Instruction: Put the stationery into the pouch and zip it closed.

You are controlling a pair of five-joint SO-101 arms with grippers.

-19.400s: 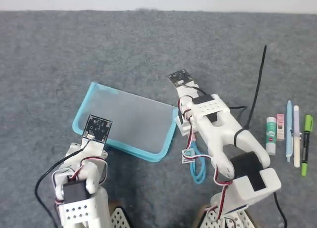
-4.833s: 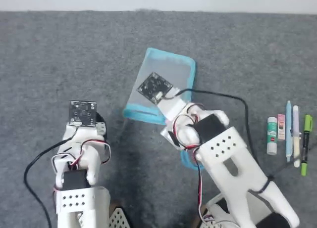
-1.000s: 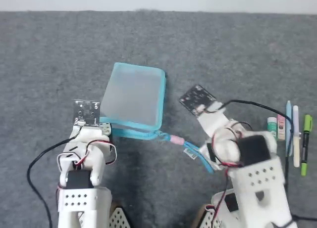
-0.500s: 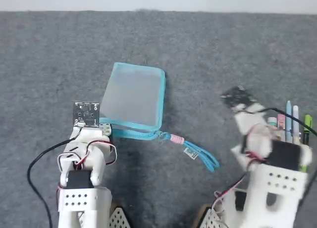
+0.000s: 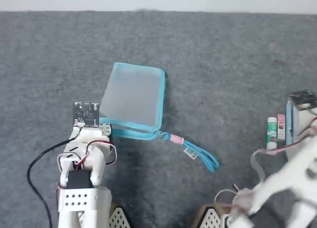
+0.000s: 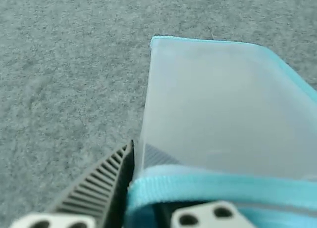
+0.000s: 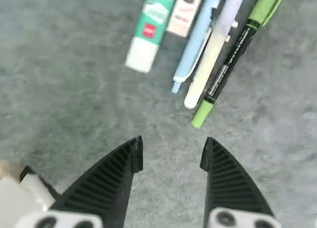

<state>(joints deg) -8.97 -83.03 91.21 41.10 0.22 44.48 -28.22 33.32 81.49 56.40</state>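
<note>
teal pouch (image 5: 132,95) x1 | five stationery pieces (image 7: 213,65) | left end effector (image 6: 143,183) seemingly clamped on pouch | right end effector (image 7: 171,149) apart

A translucent, blue-trimmed pouch (image 5: 132,97) is pictured with its near end held up by the left gripper, its blue strap (image 5: 198,155) trailed sideways; well apart, a glue stick (image 7: 151,30), eraser (image 7: 184,10), two pens (image 7: 197,40) and a green marker (image 7: 233,65) are lined side by side.

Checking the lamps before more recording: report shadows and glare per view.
High view: soft, even light; the left arm throws only a faint shadow on the grey mat, and the pouch shows no glare. Left wrist view: the pouch's frosted face is evenly lit, no hot spot. Right wrist view: the glue stick and green pen cast barely any shadow; the open right tool is dark.
</note>
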